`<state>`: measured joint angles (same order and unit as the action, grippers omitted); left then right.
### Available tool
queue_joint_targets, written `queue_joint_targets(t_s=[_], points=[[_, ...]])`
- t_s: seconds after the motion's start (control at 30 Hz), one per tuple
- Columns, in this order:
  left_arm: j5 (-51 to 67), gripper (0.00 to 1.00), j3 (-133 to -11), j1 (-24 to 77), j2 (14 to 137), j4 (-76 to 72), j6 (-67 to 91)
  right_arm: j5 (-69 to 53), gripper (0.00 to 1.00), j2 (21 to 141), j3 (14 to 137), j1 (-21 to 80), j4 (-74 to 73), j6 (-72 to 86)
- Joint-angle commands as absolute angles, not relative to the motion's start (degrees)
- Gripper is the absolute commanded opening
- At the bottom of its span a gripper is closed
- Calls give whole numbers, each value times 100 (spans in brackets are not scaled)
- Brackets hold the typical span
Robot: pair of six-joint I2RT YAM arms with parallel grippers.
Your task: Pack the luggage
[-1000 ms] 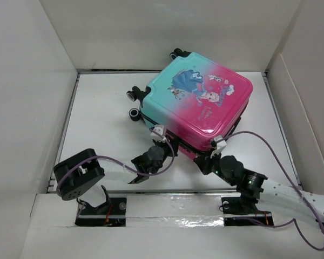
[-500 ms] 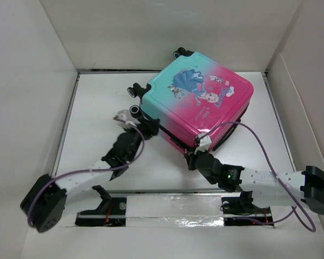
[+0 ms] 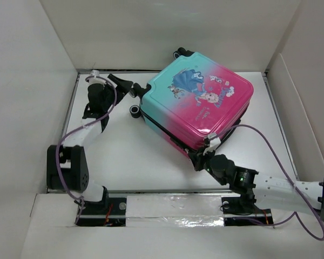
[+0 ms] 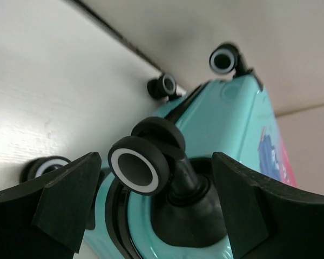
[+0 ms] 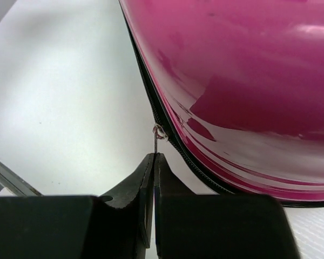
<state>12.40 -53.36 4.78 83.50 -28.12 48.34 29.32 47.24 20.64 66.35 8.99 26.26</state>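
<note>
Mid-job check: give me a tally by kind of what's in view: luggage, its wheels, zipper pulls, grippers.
luggage: 1
wheels: 4
zipper pull: 1
grippers (left gripper, right gripper): 2
Total: 8

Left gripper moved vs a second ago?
Yes. The left gripper went from mid-table, away from the arm bases, to the table's far-left corner, jaws open around a wheel of the luggage.

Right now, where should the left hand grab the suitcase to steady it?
Probably the protruding caster wheel at the teal corner of the suitcase, coming from the wheel end. It stands clear of the smooth, wide shell on a narrow fork, and the open left hand straddles it.
</note>
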Motion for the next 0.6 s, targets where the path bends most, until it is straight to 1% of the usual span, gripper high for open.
queue_joint_targets(t_s=[0.0, 0.17, 0.4, 0.5, 0.53, 0.57], points=[[2293, 82, -6132, 492, 8779, -2619, 4966, 2505, 0, 4474, 2136, 6671, 1556, 2505], [2540, 84, -6758, 685, 9526, -2364, 4966, 2373, 0, 4631, 2188, 6671, 1626, 2435], [2540, 81, -6460, 686, 9905, -3338, 5685, 2180, 0, 5123, 2285, 6618, 1863, 2426], [2698, 76, -6416, 686, 10125, -3822, 6055, 2223, 0, 5273, 2320, 6618, 1960, 2461], [2707, 71, -6407, 738, 10169, -3893, 6108, 2258, 0, 5369, 2329, 6618, 1995, 2470], [2698, 68, -6381, 738, 10204, -4076, 6230, 2285, 0, 5431, 2338, 6618, 2056, 2470]])
